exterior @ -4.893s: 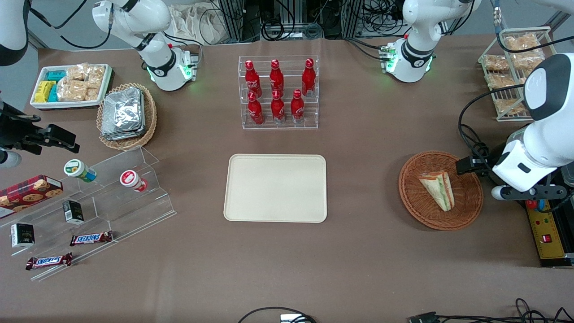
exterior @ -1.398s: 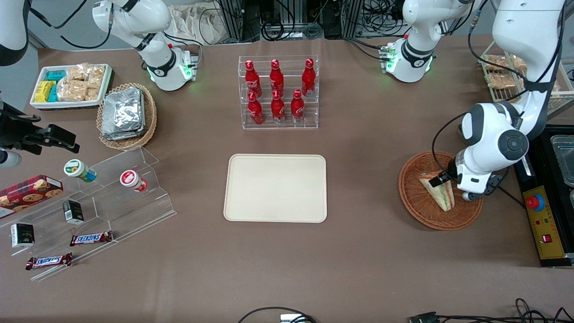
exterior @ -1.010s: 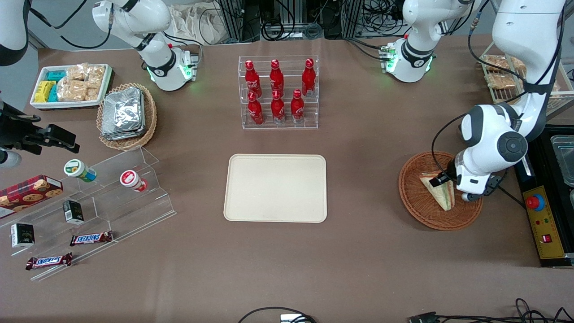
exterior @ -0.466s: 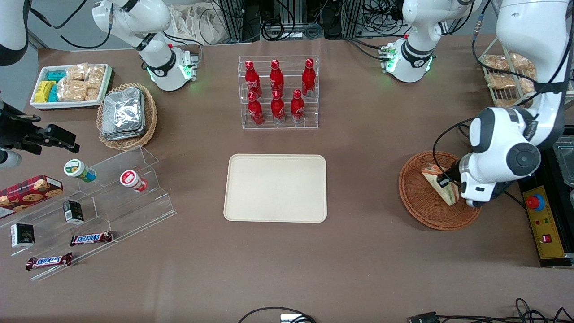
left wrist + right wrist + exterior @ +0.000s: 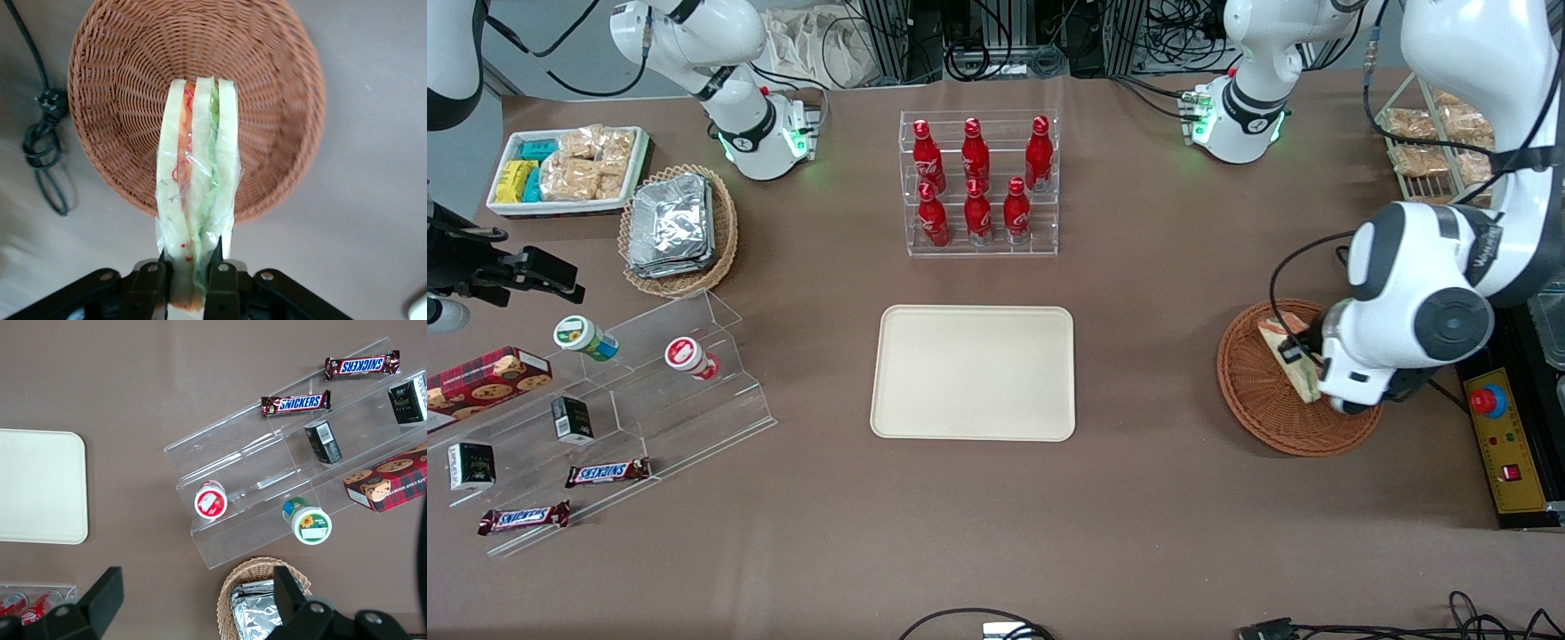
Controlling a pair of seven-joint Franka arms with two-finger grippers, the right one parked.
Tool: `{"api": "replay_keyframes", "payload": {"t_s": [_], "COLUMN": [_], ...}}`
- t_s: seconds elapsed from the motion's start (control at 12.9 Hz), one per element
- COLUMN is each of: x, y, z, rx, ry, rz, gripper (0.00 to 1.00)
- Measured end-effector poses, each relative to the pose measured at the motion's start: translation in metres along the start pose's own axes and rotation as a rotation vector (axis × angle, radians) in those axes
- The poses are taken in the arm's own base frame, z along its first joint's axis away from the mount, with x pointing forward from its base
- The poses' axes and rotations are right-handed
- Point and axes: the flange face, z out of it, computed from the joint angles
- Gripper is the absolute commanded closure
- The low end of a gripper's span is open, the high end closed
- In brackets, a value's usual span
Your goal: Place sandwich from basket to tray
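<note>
The gripper (image 5: 190,270), above the basket (image 5: 1258,404), pinches the sandwich (image 5: 197,200) by one end between both fingers (image 5: 221,280), the wrapped wedge hanging clear over the wicker. Good practice would be to raise it fully clear of the rim before carrying it sideways to the tray (image 5: 974,373), well apart toward the table's middle. The grip looks narrow, so a slow, level carry probably limits swinging or slipping.

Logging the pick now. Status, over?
Hand shut on sandwich, above the basket. Sandwich lifted out, hanging over basket. Tray bare, toward the parked arm's end; nothing on the table between.
</note>
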Motion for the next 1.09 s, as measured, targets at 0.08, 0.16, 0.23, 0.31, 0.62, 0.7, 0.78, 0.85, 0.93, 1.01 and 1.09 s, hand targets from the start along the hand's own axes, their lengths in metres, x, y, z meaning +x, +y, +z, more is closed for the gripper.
{"api": "replay_keyframes", "payload": {"t_s": [0.08,0.16,0.23,0.31,0.62,0.7,0.78,0.85,0.93,1.01,1.09], "x": [-0.015,-0.031,-0.050,-0.070,-0.122,-0.124,-0.126,-0.131,-0.137,-0.143,-0.146], "y": [0.017,0.036,0.056,0.080,0.179,0.202,0.225,0.249,0.274,0.295,0.311], "z": [-0.023,-0.046,-0.064,-0.075,-0.058,-0.043,-0.025,-0.004,0.018,0.041,0.061], "rx": [0.015,0.016,0.008,-0.002,-0.062,-0.085,-0.109,-0.134,-0.160,-0.186,-0.205], "ry": [0.010,0.025,0.042,0.058,0.108,0.118,0.126,0.132,0.137,0.140,0.139], "rz": [0.038,0.084,0.146,0.207,0.372,0.375,0.374,0.373,0.372,0.370,0.371], "gripper": [1.00,1.00,1.00,1.00,1.00,1.00,1.00,1.00,1.00,1.00,1.00]}}
